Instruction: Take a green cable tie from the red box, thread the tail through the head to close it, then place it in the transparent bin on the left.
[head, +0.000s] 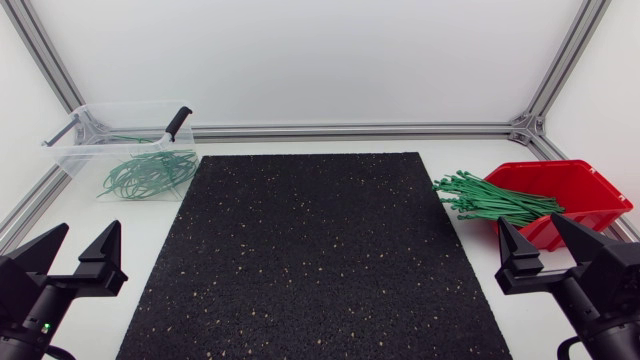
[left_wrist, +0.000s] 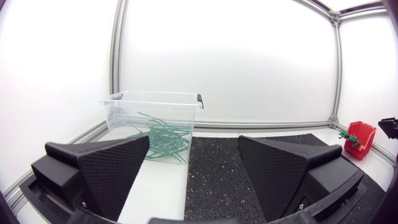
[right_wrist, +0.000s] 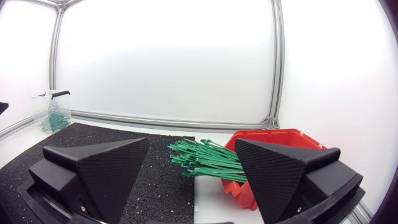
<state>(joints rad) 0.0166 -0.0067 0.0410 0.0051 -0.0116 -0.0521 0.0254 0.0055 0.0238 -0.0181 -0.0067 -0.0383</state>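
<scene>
Covering most of the white tabletop (head: 300, 140) is a black speckled mat (head: 310, 260), with nothing lying on it. At each near corner an arm sits low. The left tool (head: 86, 238) and the right tool (head: 530, 230) both have their fingers spread wide, pinching nothing. At the far left stands a clear bin (head: 75, 150) holding a tangle of looped ties (head: 148, 172). At the right, just beyond the right tool, a tilted red box (head: 590, 190) spills a bundle of straight green cable ties (head: 490, 198) toward the mat.
</scene>
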